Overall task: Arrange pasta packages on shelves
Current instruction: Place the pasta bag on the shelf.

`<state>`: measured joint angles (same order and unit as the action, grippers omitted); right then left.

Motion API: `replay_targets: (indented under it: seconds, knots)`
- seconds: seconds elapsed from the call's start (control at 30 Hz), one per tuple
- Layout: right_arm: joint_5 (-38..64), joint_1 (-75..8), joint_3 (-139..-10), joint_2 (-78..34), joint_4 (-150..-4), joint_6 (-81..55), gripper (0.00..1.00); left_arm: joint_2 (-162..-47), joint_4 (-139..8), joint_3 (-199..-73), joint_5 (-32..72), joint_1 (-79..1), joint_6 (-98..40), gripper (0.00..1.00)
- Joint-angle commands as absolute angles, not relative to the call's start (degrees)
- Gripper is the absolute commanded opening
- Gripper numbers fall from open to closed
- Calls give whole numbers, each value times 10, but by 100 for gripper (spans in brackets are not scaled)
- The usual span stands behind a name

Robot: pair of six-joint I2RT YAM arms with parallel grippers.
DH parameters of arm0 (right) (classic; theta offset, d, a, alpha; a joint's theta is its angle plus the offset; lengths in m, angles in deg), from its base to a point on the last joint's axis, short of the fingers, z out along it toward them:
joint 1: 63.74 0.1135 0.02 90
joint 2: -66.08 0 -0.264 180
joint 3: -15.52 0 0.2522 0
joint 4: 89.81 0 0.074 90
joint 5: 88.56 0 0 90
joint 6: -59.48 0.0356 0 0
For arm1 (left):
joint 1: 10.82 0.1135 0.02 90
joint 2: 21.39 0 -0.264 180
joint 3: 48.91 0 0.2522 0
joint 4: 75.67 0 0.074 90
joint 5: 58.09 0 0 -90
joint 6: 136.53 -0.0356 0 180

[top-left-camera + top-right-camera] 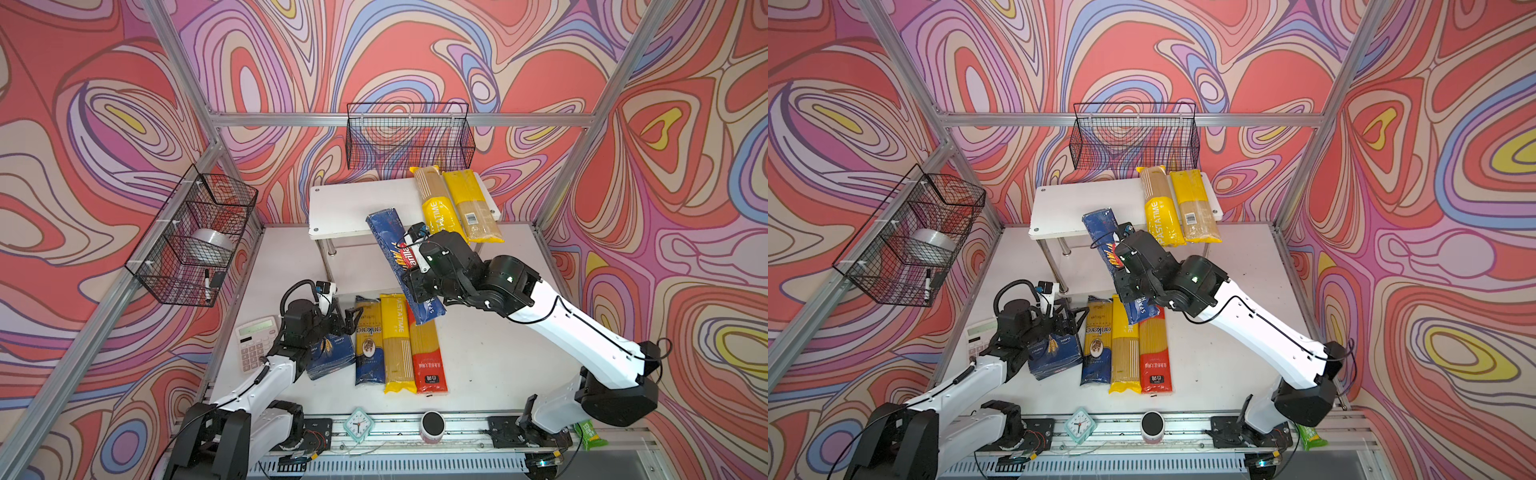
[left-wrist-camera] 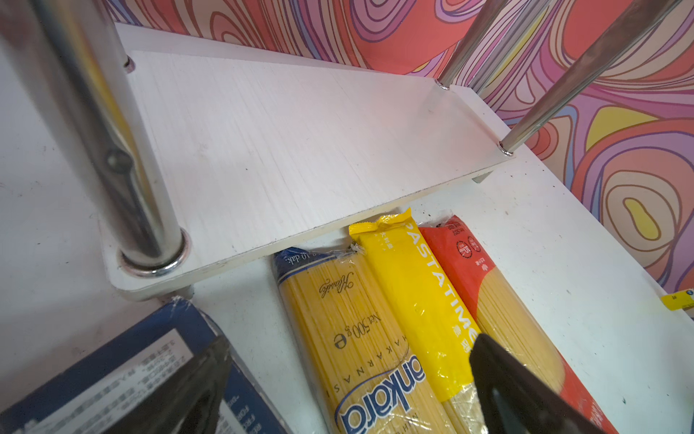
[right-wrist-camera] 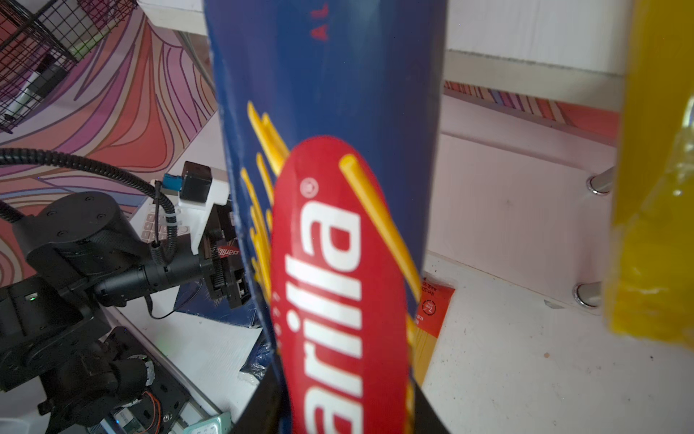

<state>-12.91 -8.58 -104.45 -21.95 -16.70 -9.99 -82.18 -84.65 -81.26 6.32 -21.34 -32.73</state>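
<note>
The right gripper [image 3: 345, 411] was pinching the blue Barilla box [image 1: 388, 245], held tilted in the air with its far end at the front edge of the white rack's top shelf [image 1: 353, 208], where two yellow packs [image 1: 436, 208] lay. The left gripper [image 2: 356, 383] hung spread over three packs [image 1: 397, 345] lying side by side on the table [image 1: 498, 353].

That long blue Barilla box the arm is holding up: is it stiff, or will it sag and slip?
Probably stiff: the blue Barilla box looks straight end to end, though the right gripper pinches it near its middle only. Its smooth printed card may be slippery, so, held tilted, it might pivot in the jaws. Likely light for its length, since one narrow pinch carries it.
</note>
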Motion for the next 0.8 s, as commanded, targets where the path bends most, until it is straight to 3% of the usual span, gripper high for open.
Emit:
replay_targets:
  seconds: [0.0, 0.23, 0.43, 0.77]
  knots:
    - [-168, -94, -1099, -221, -196, -118, 28, -782, -823, -809, 73, -215, -323, 100]
    - [-140, -138, -1194, -273, -149, -129, 29, -721, -765, -816, 104, -215, -337, 100]
    - [-102, -175, -1290, -324, -110, -142, 30, -669, -703, -817, 212, -215, -341, 100]
    - [-75, -216, -1320, -371, -167, -150, 30, -664, -703, -817, 221, -215, -350, 100]
